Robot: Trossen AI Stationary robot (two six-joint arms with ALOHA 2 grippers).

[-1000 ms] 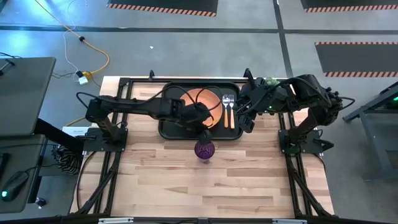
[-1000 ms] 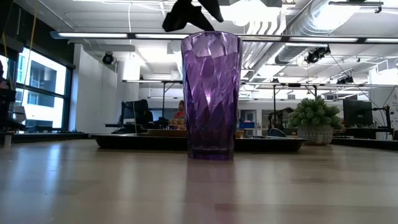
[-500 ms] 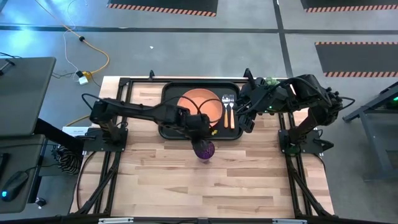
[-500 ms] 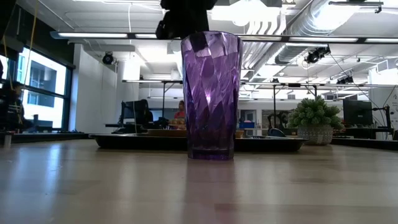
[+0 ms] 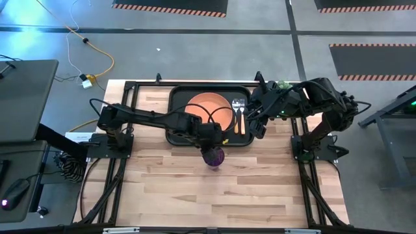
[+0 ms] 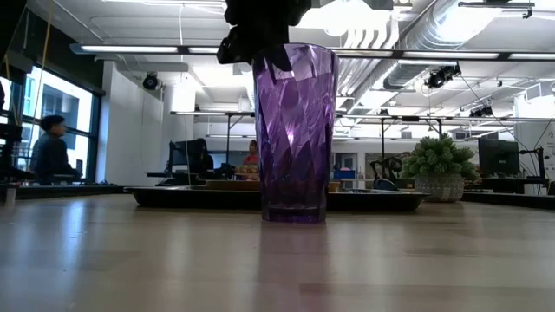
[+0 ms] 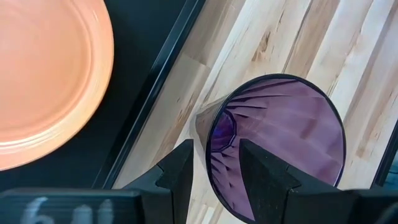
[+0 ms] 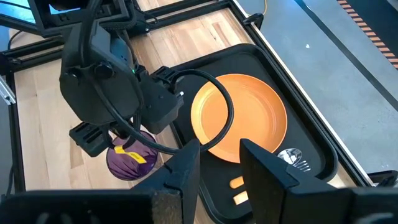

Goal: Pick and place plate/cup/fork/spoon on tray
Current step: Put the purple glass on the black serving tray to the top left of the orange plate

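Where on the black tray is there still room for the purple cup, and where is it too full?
The tray has bare strips around the plate, widest at the corner nearest the cup, under the left gripper. The plate fills the middle. The fork and spoon crowd the side by the right gripper. The wooden table in front is bare.

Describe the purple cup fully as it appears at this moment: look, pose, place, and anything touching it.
The cup is a tall, faceted tumbler of shiny, see-through purple material, narrowing slightly toward its base. It stands upright and looks empty, on the bare wooden table just outside the tray's near rim, not yet on it. The left gripper hangs over its mouth with open fingers straddling the rim, one inside and one outside; whether they touch it is unclear.
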